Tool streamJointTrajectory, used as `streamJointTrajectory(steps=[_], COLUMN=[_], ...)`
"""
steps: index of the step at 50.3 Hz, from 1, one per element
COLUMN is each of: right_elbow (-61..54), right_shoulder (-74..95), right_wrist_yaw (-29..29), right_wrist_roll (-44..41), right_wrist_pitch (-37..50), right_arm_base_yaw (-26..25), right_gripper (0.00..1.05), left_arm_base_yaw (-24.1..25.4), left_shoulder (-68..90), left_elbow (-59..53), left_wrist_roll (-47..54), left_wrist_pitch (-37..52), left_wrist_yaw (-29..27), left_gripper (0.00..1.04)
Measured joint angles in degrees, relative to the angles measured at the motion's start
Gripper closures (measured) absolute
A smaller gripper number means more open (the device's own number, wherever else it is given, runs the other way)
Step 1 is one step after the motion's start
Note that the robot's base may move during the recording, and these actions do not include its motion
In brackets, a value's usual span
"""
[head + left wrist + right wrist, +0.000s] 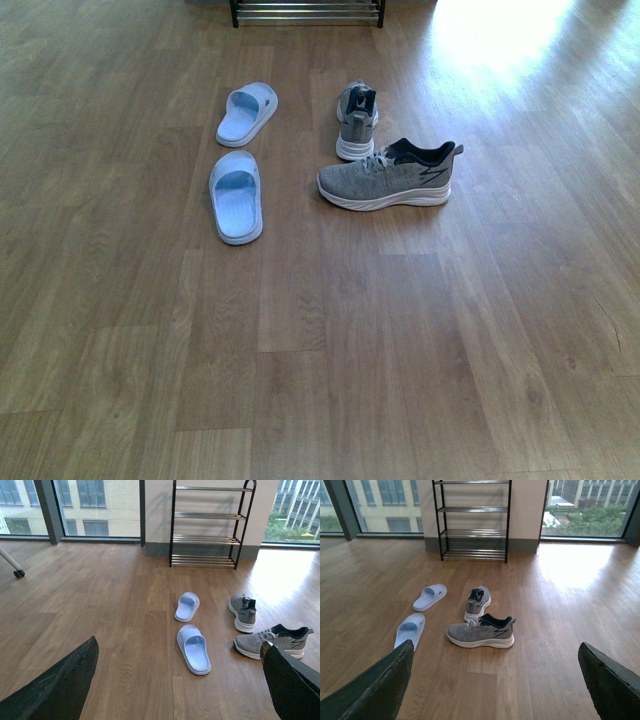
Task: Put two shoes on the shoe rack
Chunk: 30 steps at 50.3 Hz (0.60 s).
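Observation:
Two grey knit shoes with white soles sit on the wood floor. The nearer shoe [388, 176] [481, 632] [272, 640] lies side-on, toe pointing left. The farther shoe [356, 120] [478, 602] [243, 612] shows its heel to me. The shoe rack [209, 525] [473, 520] stands against the far wall; only its lowest bars [307, 12] show in the front view. My left gripper [182, 680] and right gripper [495, 680] are both open, held well short of the shoes with nothing between their dark fingers [380, 690].
A pair of pale blue slides lies left of the shoes, one nearer [237, 196] and one farther [247, 113]. A castor wheel [19, 573] stands at far left near the windows. Bright sun glare covers the floor at right [500, 30].

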Motion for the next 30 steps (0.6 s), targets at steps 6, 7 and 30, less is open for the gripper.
streamJointTrajectory(steps=[6,7,30], right_elbow=[0.0,0.0,0.0], right_shoulder=[0.0,0.0,0.0], right_wrist_yaw=[0.0,0.0,0.0], right_wrist_roll=[0.0,0.0,0.0], right_wrist_pitch=[0.0,0.0,0.0], right_arm_base_yaw=[0.0,0.0,0.0], right_gripper=[0.09,0.09,0.09], left_arm_base_yaw=[0.0,0.0,0.0], left_shoulder=[0.0,0.0,0.0], left_elbow=[0.0,0.0,0.0], left_wrist_roll=[0.0,0.0,0.0], left_wrist_pitch=[0.0,0.0,0.0], left_wrist_yaw=[0.0,0.0,0.0], left_gripper=[0.09,0.09,0.09])
